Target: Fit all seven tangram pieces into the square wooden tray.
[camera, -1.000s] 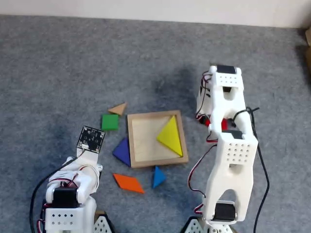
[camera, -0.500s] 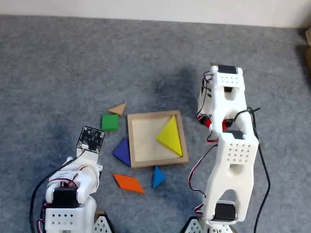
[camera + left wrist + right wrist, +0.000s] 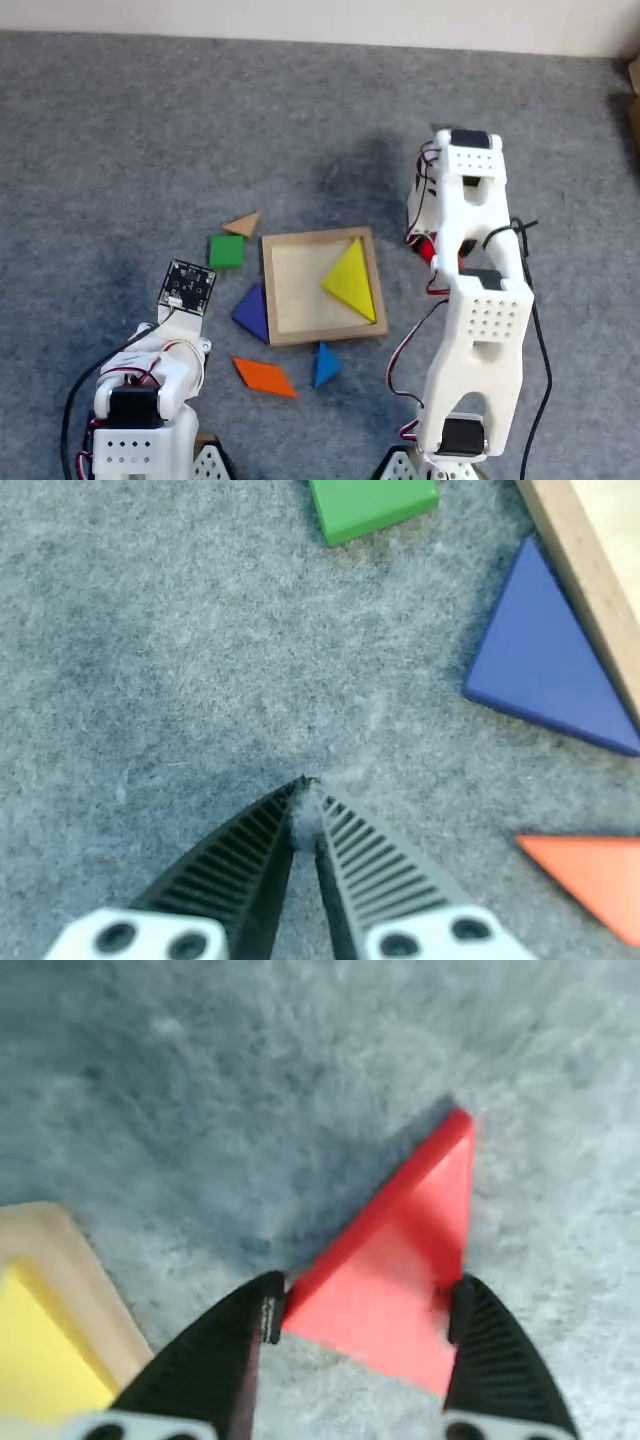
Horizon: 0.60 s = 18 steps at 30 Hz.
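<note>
Right wrist view: clamped the right end effector [image 3: 365, 1298] on the red triangle [image 3: 410, 1230], one finger on each side, just beside a corner of the wooden tray [image 3: 80, 1280]. Looked thin, stiff and light, maybe smooth and slippery, so best pinched on its flat edges near the middle. Pressed the left end effector [image 3: 308, 795] together on nothing, low over the bench [image 3: 150, 630]. Found just the yellow triangle [image 3: 352, 280] inside the tray. Spotted the big blue triangle [image 3: 252, 310] touching the tray's outside, with the green square [image 3: 226, 250], tan triangle [image 3: 243, 223], orange piece [image 3: 265, 376] and small blue triangle [image 3: 325, 364] near. Lay on fuzzy grey felt, likely good for stopping slides. Ended at a pale wall [image 3: 300, 20] behind.
</note>
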{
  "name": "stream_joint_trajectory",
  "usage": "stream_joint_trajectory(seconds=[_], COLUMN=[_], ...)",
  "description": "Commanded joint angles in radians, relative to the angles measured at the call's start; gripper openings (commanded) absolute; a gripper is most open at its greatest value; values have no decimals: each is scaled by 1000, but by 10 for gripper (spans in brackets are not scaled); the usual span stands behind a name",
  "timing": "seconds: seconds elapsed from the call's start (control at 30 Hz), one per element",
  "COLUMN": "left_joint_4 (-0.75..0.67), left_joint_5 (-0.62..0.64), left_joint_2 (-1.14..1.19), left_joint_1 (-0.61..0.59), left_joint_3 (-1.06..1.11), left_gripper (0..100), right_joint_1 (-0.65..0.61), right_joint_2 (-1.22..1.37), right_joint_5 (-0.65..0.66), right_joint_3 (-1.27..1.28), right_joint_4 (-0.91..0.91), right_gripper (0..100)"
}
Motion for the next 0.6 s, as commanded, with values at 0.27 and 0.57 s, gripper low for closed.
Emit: stream_joint_trajectory(seconds=[0.27,0.57], left_joint_4=[3,3], left_joint_5=[11,11], left_joint_2=[-12,-12], left_joint_1=[-13,-13], left_joint_3=[19,19], left_gripper=[5,5], right_joint_1=[-77,-21], right_joint_2=[-131,-116], right_joint_5=[61,9], right_joint_3=[-44,-39], right_joint_4=[-13,-15], right_gripper=[170,349])
